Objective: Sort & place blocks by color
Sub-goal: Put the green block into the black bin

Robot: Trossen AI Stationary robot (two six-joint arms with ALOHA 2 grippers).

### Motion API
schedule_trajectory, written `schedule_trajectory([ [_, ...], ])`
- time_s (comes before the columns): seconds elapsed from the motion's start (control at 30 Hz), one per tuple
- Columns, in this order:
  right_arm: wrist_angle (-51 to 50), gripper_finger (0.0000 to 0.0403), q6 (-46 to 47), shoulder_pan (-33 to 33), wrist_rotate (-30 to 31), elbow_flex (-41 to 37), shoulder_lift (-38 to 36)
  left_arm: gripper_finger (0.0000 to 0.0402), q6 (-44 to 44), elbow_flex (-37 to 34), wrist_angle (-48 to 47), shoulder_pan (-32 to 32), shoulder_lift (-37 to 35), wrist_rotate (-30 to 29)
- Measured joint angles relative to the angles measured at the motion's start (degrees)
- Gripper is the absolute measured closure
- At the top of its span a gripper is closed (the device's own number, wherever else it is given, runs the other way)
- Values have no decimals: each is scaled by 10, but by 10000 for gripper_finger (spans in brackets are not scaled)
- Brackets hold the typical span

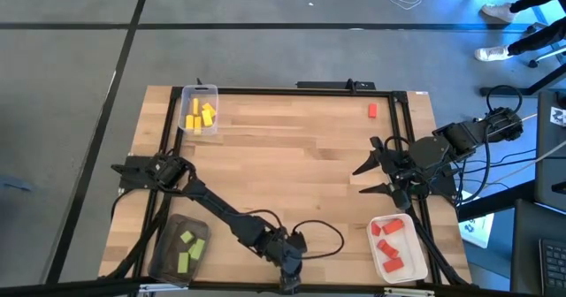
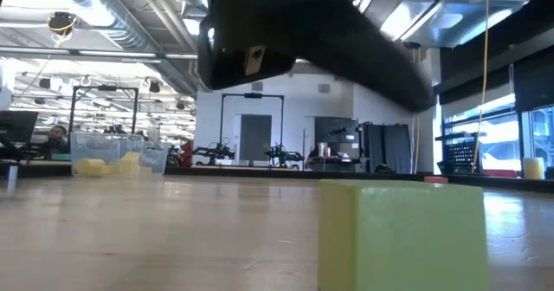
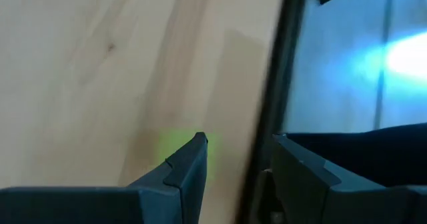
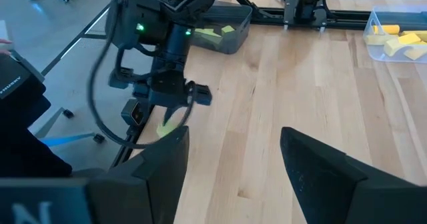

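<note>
A light green block [image 2: 402,235] stands on the wood close to the table's near edge; it also shows in the left wrist view [image 3: 170,146] and the right wrist view [image 4: 167,127]. My left gripper [image 1: 289,272] hangs open just above it, slanting down, with the block past one fingertip [image 3: 193,151] and not between the fingers. A single red block [image 1: 372,110] lies at the far right. My right gripper [image 1: 373,178] waits open, raised at the right side. Yellow blocks [image 1: 200,116] sit in the clear tray, green ones [image 1: 190,248] in the dark tray, red ones [image 1: 390,244] in the white tray.
The clear tray [image 1: 210,90] stands at the far left corner, the dark tray [image 1: 168,244] at the near left, the white tray [image 1: 416,260] at the near right. A black rail [image 3: 273,84] frames the table and runs right beside my left gripper. Bare wood fills the middle.
</note>
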Motion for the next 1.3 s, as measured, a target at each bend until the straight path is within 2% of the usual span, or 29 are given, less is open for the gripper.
schedule_trajectory([
  [0.1,0,166,0,0,0,0,0,250,0,0,-41,7,-9,-5],
  [0.4,0,166,0,0,0,0,0,244,-14,0,-55,24,-23,14],
  [0.7,0,166,0,0,0,0,0,168,-12,0,-57,26,-35,49],
  [1.1,0,166,0,0,0,0,0,167,105,0,-73,-8,-12,-22],
  [1.3,0,166,0,0,0,0,0,168,124,1,-76,-20,-4,-61],
])
